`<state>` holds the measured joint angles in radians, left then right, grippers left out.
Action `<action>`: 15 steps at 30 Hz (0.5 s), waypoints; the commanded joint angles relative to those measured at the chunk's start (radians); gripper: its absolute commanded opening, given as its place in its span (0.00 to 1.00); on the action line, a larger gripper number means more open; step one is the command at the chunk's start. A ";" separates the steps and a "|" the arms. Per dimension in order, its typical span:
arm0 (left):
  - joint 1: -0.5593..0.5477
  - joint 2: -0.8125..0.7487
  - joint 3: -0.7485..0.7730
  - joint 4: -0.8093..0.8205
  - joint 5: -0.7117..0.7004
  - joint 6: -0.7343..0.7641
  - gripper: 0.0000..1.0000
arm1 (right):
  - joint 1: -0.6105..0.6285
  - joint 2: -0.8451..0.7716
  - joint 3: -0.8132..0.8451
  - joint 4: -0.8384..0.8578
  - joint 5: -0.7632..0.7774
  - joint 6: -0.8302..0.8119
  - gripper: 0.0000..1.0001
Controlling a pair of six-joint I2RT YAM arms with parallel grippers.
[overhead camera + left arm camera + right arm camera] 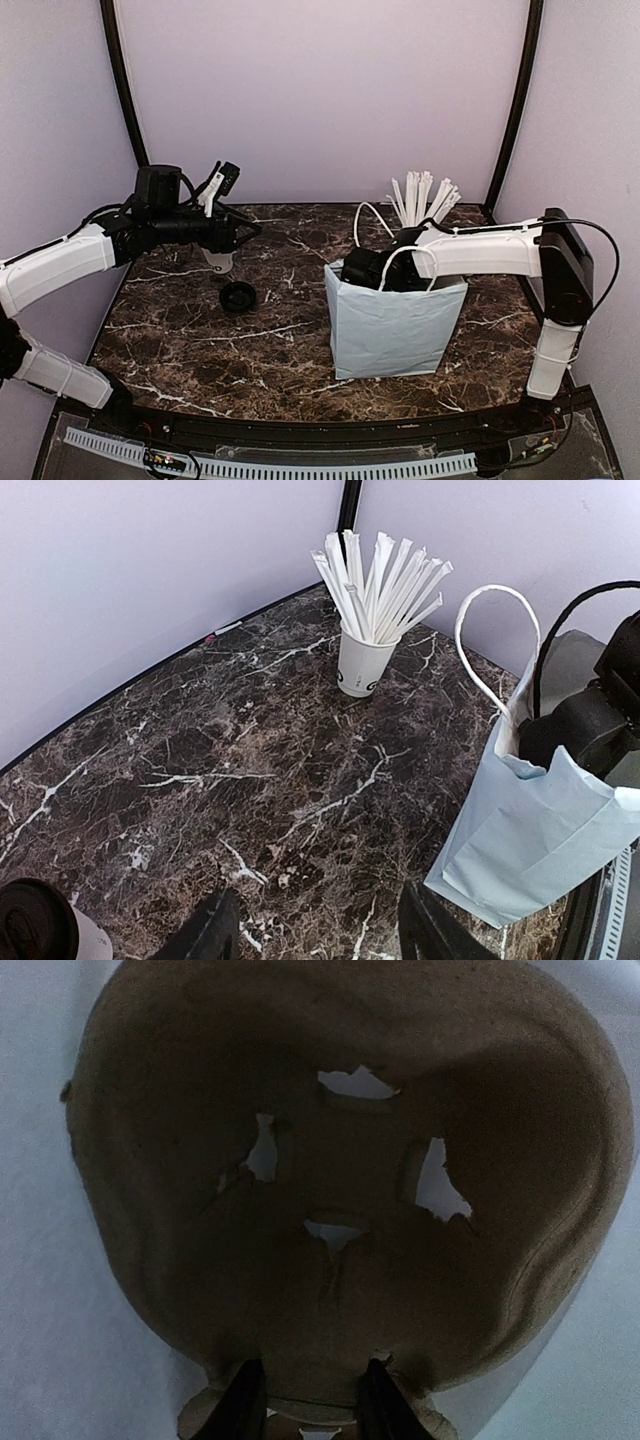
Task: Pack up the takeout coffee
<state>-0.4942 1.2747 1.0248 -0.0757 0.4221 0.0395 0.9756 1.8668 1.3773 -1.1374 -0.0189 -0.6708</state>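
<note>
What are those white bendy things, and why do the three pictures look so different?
They are two robot arms, the left arm and the right arm, bolted to a dark marble table. Each arm ends in a gripper, which is two fingers that pinch. One picture comes from a camera above the table. The other two come from small cameras on the wrists.

On the table stand a pale paper bag, a white paper cup full of long white sticks, and a small white paper coffee cup with a round black lid.

The left gripper is open and holds nothing. The right gripper reaches inside the bag and appears to pinch the edge of a brown pulp cup carrier.
</note>
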 commanded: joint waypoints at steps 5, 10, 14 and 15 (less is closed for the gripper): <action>0.009 -0.008 -0.015 0.030 0.045 -0.015 0.56 | 0.008 0.049 -0.067 0.057 0.014 0.056 0.28; 0.010 -0.009 -0.018 0.033 0.052 -0.019 0.56 | 0.008 0.039 -0.087 0.108 -0.011 0.077 0.30; 0.009 -0.008 -0.019 0.036 0.061 -0.022 0.56 | 0.008 0.028 -0.119 0.152 -0.029 0.088 0.32; 0.009 -0.008 -0.019 0.036 0.063 -0.023 0.56 | 0.008 0.030 -0.122 0.152 -0.029 0.093 0.32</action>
<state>-0.4908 1.2751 1.0245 -0.0753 0.4576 0.0269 0.9756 1.8553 1.3182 -1.0466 -0.0109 -0.6155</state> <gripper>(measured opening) 0.559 0.314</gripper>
